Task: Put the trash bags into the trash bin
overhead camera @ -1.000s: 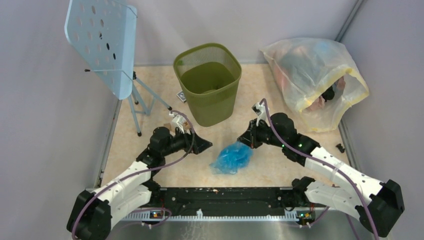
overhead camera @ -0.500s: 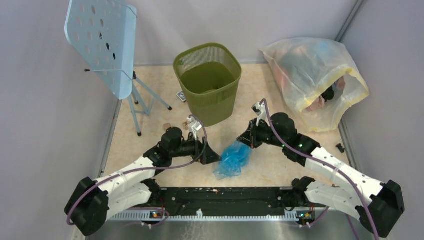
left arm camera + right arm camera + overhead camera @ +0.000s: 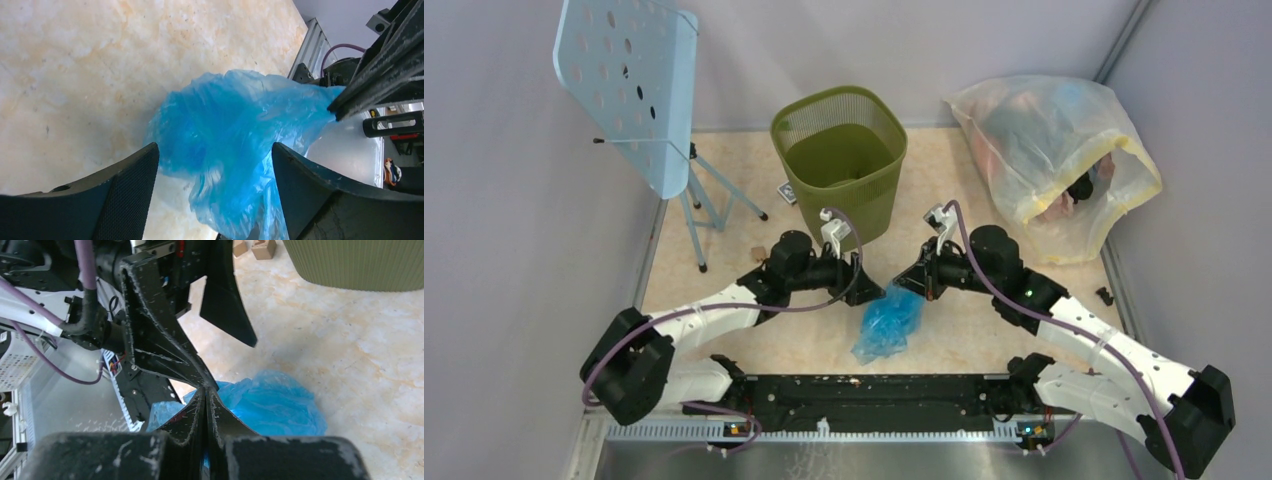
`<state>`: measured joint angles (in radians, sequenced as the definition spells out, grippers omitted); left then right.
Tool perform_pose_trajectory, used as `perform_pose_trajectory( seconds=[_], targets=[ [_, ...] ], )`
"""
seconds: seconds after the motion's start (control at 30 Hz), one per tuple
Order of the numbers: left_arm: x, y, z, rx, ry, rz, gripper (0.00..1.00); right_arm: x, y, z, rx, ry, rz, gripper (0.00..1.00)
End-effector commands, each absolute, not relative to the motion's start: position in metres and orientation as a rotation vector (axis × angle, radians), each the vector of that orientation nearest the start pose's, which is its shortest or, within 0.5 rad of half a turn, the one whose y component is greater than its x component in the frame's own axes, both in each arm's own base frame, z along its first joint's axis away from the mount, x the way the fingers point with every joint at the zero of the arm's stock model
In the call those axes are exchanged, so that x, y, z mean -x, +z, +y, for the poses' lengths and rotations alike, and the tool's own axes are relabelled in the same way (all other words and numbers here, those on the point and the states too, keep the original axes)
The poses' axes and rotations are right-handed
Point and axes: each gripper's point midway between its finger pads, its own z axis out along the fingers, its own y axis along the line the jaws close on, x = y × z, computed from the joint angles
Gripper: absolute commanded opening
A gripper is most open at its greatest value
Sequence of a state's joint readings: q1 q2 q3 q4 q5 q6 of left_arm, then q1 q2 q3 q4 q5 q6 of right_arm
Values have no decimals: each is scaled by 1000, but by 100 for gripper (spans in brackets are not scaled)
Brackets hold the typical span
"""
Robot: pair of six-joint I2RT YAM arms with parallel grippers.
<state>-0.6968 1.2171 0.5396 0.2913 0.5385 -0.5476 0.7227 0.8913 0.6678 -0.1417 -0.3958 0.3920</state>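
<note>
The light-blue trash bag (image 3: 888,322) hangs crumpled between my two grippers, its lower end near the table. My right gripper (image 3: 902,288) is shut on the bag's upper edge; in the right wrist view the fingers (image 3: 206,405) are pressed together with blue plastic (image 3: 272,407) around them. My left gripper (image 3: 870,285) is open, its jaws standing on either side of the bag (image 3: 235,130) without pinching it. The olive-green mesh trash bin (image 3: 839,165) stands upright behind both grippers, its mouth open.
A large yellowish-clear bag stuffed with colourful items (image 3: 1054,160) lies at the back right. A light-blue perforated stand (image 3: 629,85) on a tripod is at the back left. Small blocks (image 3: 260,247) lie beside the bin. Grey walls enclose the table.
My left arm has swung right and forward until its open jaws straddle the bag. The right gripper has kept its hold and lifted the bag a little, so it hangs narrower.
</note>
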Motion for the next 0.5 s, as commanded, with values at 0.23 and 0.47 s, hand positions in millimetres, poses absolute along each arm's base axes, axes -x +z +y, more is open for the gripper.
perform_pose_trajectory(
  seconds=[0.23,0.47],
  targets=[
    [-171,190,-328,-781,-1554,1765,77,-179,236,275,674,1136,1862,1],
    [-163,187,-323,-819,-1545,1764,44,-182,241,281,676,1161,1837,1]
  ],
)
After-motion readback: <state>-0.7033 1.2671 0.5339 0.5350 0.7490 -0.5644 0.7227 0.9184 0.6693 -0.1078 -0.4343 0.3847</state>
